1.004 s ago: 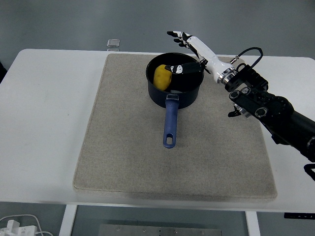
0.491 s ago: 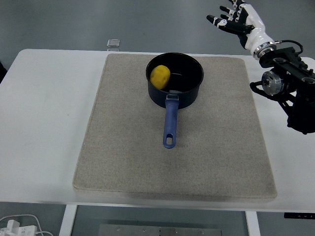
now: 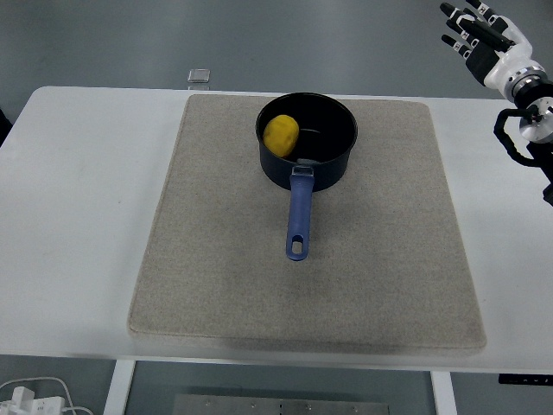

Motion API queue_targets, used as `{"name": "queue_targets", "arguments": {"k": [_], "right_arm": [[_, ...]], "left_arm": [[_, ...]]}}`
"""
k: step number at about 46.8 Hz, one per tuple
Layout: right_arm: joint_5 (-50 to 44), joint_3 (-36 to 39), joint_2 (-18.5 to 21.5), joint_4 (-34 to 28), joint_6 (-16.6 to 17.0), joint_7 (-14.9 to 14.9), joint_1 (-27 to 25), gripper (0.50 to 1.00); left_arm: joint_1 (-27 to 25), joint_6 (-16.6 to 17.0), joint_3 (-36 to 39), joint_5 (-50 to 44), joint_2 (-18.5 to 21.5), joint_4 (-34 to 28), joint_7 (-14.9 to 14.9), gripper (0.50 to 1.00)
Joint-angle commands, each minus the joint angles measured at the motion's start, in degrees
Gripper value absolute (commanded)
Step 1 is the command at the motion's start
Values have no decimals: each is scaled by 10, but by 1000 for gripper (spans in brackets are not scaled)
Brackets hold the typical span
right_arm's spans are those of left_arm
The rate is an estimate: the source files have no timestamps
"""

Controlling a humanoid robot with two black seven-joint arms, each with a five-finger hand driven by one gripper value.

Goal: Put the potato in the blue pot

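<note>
Since the earlier frames the right hand [image 3: 484, 39] has pulled up and away from the pot [image 3: 307, 138] to the picture's top right corner, and its fingers [image 3: 462, 26] are now spread and empty, well apart from everything on the mat [image 3: 216, 259]. The potato [image 3: 281, 135] lies inside the pot, far to the left of those fingers and below them in the view, resting against the pot's left inner wall. It is small, rounded and yellow, with a smooth, matte skin. It looks firm and fairly light, likely to roll on a hard surface but not fragile; a grip around its middle, fingers on either side, would suit it best. The pot is dark blue with a lighter blue handle [image 3: 298, 216] pointing toward the table's [image 3: 86, 216] near edge; the handle would be the obvious hold for it. By the look of things the task is done. The left hand does not show.
</note>
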Motion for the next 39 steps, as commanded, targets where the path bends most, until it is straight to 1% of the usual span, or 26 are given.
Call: {"name": "queue_targets", "arguments": {"k": [1,6,13,26,39], "right_arm": [[2,1,0,0,1,5,-9,911],[-4,0,4,1,4,4,-17,913],[-5,1,5,1,28,6,-25,911],[-6,0,6,1,32,7,-42,913],[-6,0,10,0,32,7,-47,913]], "left_arm": [[0,0,0,0,0,-2,0,999],[0,0,1,0,0,-2,0,999],[0,0,0,0,0,-2,0,999],[0,0,0,0,0,-2,0,999],[0,0,0,0,0,-2,0,999]]}}
